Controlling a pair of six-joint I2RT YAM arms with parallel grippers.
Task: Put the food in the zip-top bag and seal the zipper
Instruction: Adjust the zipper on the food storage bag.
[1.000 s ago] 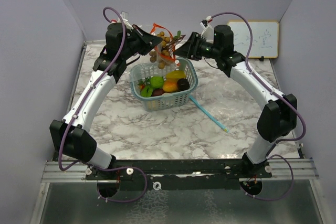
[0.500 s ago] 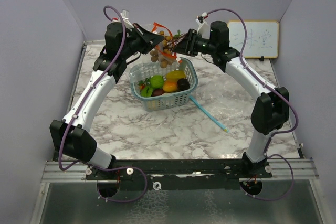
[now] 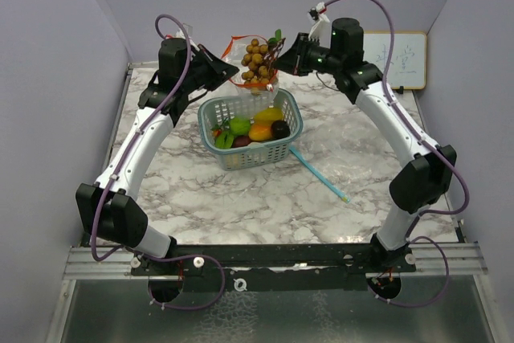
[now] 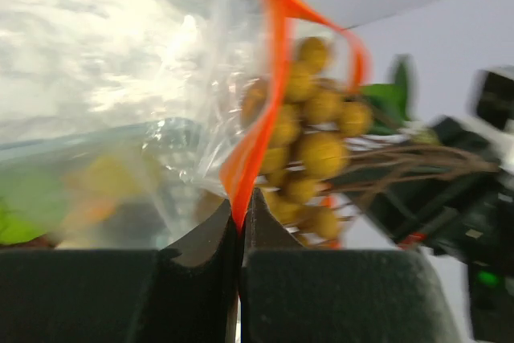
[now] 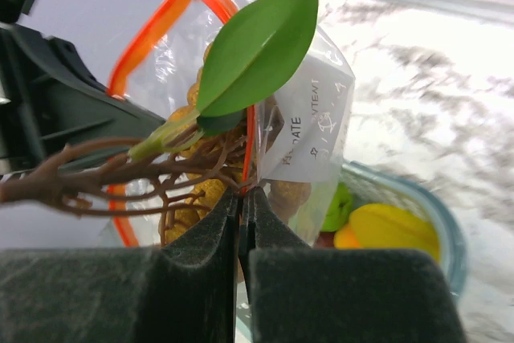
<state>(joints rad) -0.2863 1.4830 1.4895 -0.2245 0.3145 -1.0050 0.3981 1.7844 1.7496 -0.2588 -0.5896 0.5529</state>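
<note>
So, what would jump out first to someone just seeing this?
The left gripper and right gripper pinch a zip-top bag by its orange rim, held above the far side of the table, a tan fruit bunch in its mouth. Just below sits a teal mesh basket holding more toy fruit.

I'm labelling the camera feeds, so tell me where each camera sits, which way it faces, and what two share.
Top external: above and behind the arm bases, looking down at the table, the basket and both arms holding the bag.
Left wrist: on the left arm, facing past the shut left gripper, pinched on the bag's orange rim, toward the fruit bunch.
Right wrist: on the right arm, facing past the shut right gripper at the rim, leaf and basket.
Shared: both wrist views show bag and fruit bunch.
</note>
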